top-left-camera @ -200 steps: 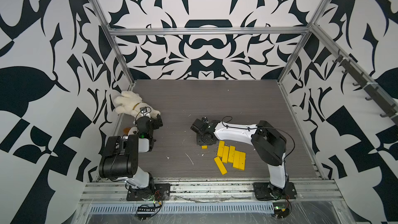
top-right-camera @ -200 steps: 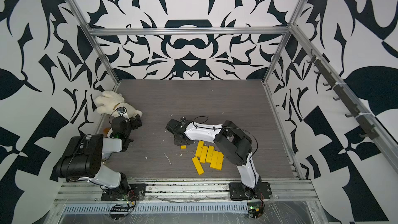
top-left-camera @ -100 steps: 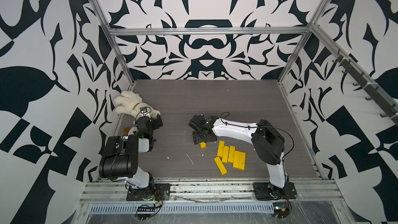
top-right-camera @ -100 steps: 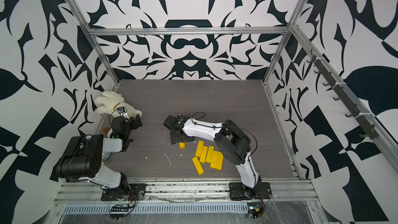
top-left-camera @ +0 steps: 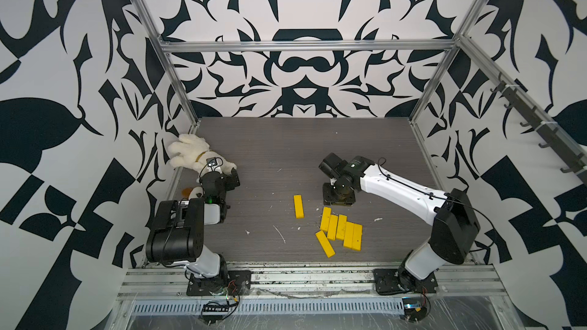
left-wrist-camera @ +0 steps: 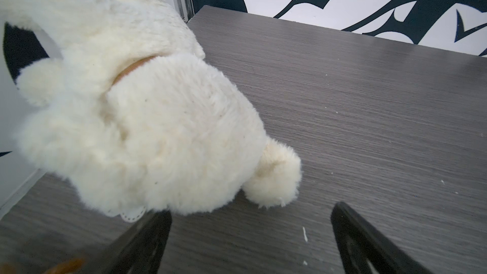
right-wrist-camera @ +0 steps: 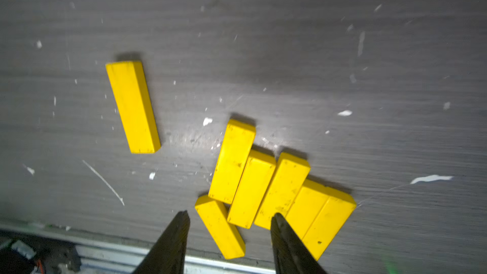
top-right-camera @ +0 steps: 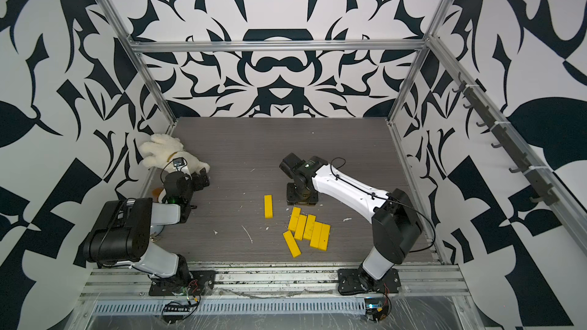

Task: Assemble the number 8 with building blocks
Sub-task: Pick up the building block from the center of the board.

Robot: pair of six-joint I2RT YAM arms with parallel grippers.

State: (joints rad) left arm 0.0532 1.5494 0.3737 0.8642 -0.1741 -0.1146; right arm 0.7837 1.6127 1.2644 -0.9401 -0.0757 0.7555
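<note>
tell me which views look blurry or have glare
Right wrist view: soft and smeared, with a bright glare patch on the table beside the yellow blocks. Left wrist view: the plush toy looms close, slightly soft. Both top views: sharp, evenly lit.

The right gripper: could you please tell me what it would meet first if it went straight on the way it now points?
Most likely the pile of yellow bars: the right gripper has its open fingers aimed at it. Depth is unclear, so the table might come first.
</note>
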